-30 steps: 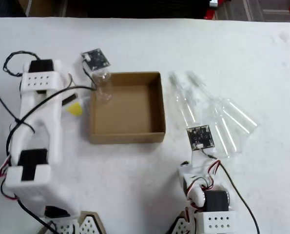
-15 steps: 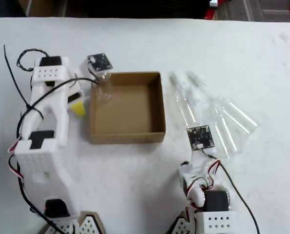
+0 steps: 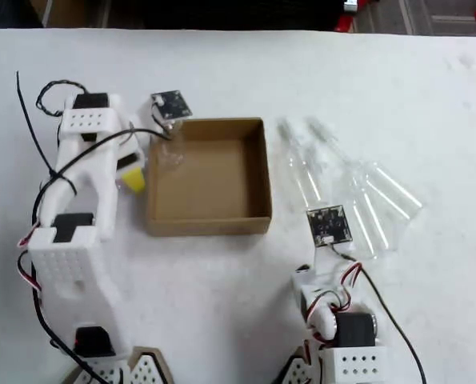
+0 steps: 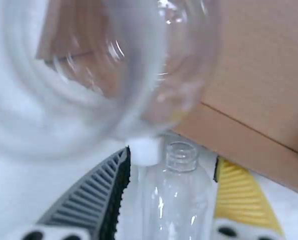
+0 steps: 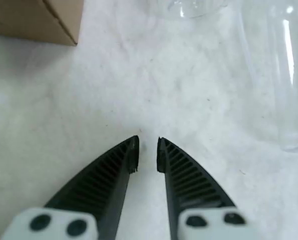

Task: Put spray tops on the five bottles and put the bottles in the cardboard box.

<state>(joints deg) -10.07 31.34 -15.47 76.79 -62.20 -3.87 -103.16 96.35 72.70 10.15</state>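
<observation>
My left gripper [image 4: 172,155] is open around a clear bottle [image 4: 175,195] whose neck is open, with no spray top. In the high view another bottle [image 3: 168,149] shows at the far left corner of the cardboard box [image 3: 210,216], over its left wall. A blurred clear round shape [image 4: 88,80] lies across the left wrist view in front of the box [image 4: 259,75]. Several clear bottles [image 3: 342,184] lie on the table right of the box. Near the front edge, my right gripper [image 5: 147,149] points at bare table, shut with nothing between its fingers.
The right arm's base [image 3: 342,336] sits at the front edge, just in front of the lying bottles [image 5: 279,75]. A box corner [image 5: 38,17] shows in the right wrist view. The left arm [image 3: 74,216] takes up the table left of the box, trailing black cables.
The left arm has swung toward the box's far left corner, moving right and slightly toward the front edge. The right arm and the loose bottles have stayed put.
</observation>
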